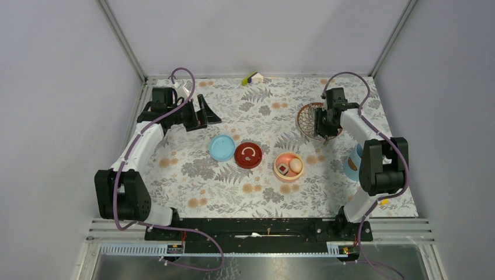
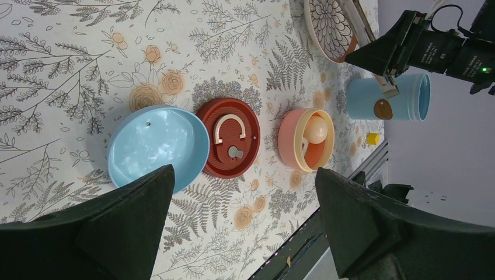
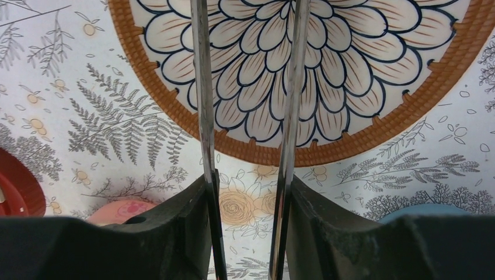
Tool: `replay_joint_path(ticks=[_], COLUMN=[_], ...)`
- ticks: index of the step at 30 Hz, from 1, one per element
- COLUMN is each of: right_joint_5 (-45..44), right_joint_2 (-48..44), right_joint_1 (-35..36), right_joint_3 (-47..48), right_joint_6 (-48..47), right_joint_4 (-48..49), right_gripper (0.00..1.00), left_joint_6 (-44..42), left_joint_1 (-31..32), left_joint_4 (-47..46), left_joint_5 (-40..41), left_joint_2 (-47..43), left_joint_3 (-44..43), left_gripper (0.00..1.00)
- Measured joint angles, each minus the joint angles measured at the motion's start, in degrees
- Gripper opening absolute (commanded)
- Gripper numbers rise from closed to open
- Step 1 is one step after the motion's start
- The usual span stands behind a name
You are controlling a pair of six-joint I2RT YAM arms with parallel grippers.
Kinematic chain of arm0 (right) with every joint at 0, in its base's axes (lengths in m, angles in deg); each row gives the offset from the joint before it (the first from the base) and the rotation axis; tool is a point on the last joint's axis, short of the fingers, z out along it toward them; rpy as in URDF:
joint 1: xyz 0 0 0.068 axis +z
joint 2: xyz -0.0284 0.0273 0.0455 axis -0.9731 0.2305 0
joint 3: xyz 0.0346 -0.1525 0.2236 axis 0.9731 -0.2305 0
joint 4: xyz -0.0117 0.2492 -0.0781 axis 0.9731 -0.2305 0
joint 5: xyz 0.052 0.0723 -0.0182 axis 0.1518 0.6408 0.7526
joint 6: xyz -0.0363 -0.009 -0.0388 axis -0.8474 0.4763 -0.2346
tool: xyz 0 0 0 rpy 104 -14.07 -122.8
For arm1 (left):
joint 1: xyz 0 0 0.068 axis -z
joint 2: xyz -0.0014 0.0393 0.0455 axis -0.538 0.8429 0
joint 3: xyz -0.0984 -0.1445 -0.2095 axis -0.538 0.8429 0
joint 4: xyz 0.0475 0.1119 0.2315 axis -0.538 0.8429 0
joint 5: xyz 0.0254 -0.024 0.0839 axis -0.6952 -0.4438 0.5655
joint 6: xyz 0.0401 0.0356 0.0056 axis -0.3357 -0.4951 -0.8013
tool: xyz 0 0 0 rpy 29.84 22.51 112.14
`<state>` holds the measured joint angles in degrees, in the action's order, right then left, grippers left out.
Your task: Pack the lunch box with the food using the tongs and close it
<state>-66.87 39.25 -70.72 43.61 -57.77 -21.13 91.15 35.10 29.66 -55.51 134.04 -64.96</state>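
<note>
The salmon-pink bowl (image 1: 279,158) stands mid-table with a white egg (image 1: 296,165) and a dark chunk (image 1: 282,169) inside. The egg (image 2: 317,128) also shows in the left wrist view. The light-blue disc (image 1: 222,147) lies left of it, and the light-blue shell (image 1: 352,163) lies by the right arm. My right gripper (image 3: 248,204) is shut on the tongs (image 3: 201,105). Their two thin arms run out over the patterned dish (image 3: 344,58), tips out of view. My left gripper (image 2: 245,221) hangs open and empty at the far left, above the table.
A dark red round lid (image 1: 248,155) with a pale handle lies between the disc and the bowl. A small yellow-and-white object (image 1: 252,77) sits at the back edge. A tiny yellow piece (image 2: 372,138) lies near the front right rail.
</note>
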Motion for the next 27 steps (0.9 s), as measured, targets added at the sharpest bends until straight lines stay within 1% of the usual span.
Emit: replay_joint_path(ticks=[8,13,17,25,27], right_joint_5=[-0.3,-0.4,-1.4,-1.8,-1.9], right_joint_2=[2.7,2.8,2.8,2.7,2.5], right_joint_1=[0.0,0.0,0.0,0.0,0.0], right_joint_3=[-1.3,-1.4,-1.6,-2.7,-2.7], right_joint_6=[-0.1,-0.3,-0.6,-1.2,-1.2], right_joint_4=[1.3,1.4,2.2,4.3,4.3], right_gripper=[0.53,0.53,0.58,0.58,0.60], left_joint_6=[-0.3,-0.5,-0.5,-0.5,-0.5], left_joint_1=[0.0,0.0,0.0,0.0,0.0], left_joint_4=[0.0,0.0,0.1,0.1,0.2], left_joint_5=[0.1,0.1,0.1,0.1,0.1], left_joint_2=[0.0,0.0,0.0,0.0,0.0], left_joint_3=[0.0,0.0,0.0,0.0,0.0], left_gripper=[0.99,0.99,0.99,0.99,0.99])
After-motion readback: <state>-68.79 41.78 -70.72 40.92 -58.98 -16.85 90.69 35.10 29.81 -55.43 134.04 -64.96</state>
